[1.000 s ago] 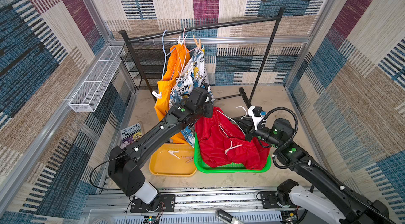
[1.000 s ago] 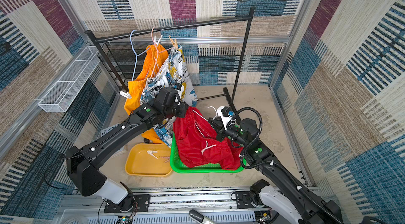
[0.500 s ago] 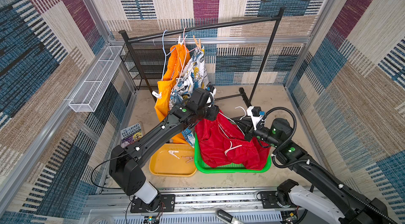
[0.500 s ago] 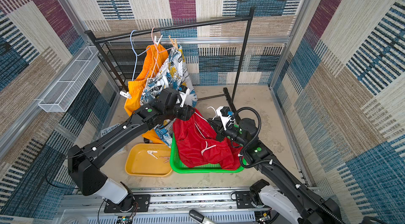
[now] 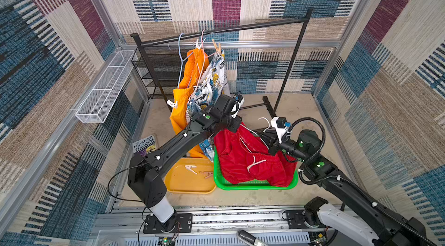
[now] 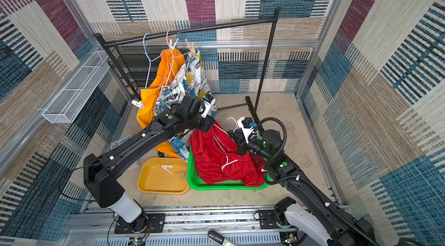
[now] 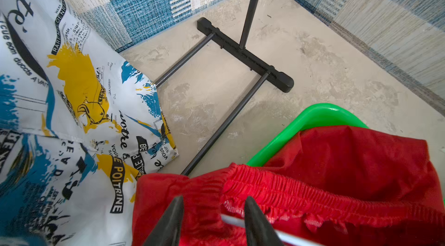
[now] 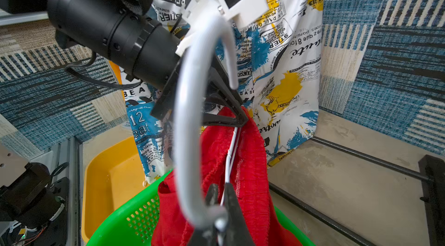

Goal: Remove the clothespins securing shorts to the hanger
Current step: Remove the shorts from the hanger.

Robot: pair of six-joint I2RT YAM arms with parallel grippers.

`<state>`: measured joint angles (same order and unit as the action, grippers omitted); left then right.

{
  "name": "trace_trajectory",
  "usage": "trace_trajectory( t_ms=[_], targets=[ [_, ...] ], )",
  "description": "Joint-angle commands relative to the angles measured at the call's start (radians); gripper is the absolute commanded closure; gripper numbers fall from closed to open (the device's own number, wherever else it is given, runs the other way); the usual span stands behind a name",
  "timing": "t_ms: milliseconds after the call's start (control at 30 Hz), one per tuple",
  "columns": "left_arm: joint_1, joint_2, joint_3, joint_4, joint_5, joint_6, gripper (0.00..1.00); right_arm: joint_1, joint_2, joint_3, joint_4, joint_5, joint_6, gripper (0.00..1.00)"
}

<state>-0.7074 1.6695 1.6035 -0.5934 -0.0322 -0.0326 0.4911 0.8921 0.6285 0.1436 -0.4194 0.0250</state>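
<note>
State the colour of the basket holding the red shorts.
The basket is bright green, clearest in a top view.

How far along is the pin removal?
Done: two pins lie in the yellow tray. In hand: the right end effector grips the red shorts' hanger over the basket; the left end effector straddles their waistband, open. Left: orange shorts and printed shorts hang pinned on the rail.
</note>
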Motion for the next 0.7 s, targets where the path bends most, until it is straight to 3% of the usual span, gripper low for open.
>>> trace_trajectory(
  t_ms=[0, 300, 467, 567, 667],
  targets=[
    [-0.001, 0.016, 0.031, -0.072, -0.046, 0.065, 0.55, 0.0, -0.002, 0.014, 0.031, -0.015, -0.011, 1.0],
    [-0.001, 0.049, 0.079, -0.157, -0.061, 0.107, 0.59, 0.0, -0.003, 0.02, 0.023, -0.008, -0.014, 1.0],
    [0.0, 0.053, 0.079, -0.193, -0.06, 0.119, 0.78, 0.001, -0.012, 0.016, 0.023, -0.001, -0.014, 1.0],
    [0.001, 0.052, 0.092, -0.22, -0.06, 0.115, 1.0, 0.001, -0.009, 0.016, 0.022, -0.001, -0.013, 1.0],
    [0.0, 0.04, 0.093, -0.229, -0.064, 0.112, 1.0, 0.001, -0.01, 0.019, 0.022, -0.006, -0.014, 1.0]
  ],
)
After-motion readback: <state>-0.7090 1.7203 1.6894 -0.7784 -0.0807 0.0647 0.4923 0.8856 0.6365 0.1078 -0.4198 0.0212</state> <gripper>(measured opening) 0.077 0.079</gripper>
